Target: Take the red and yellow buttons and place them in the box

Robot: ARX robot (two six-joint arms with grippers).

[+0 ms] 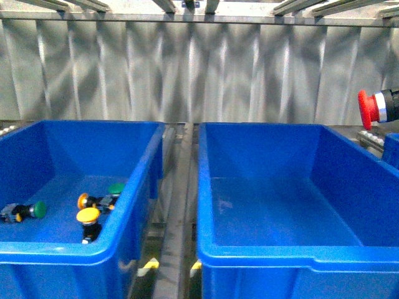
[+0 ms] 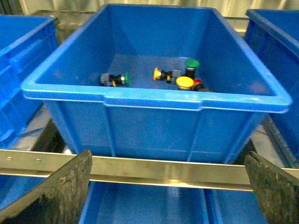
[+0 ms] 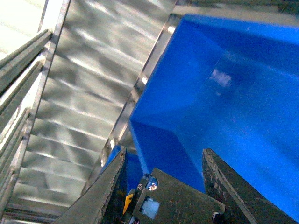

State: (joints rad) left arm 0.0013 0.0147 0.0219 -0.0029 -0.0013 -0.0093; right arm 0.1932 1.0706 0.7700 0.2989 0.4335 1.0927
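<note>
Above the box's point(image 1: 262, 258) right rim, my right fingers point(image 3: 233, 191) are gripping the red button point(image 1: 368, 107) by its body, which I judge light and rigid. My left fingers point(image 2: 60, 186) are gaping empty, and yellow buttons point(image 1: 88, 215) are lying left of the box.

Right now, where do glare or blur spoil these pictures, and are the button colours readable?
Front view: streaky reflections on the metal back wall, a pale sheen on the right bin's floor, red button cropped at the edge. Left wrist view: soft focus, yet a yellow button and a green button read clearly. Right wrist view: white glare patch inside that bin.
</note>
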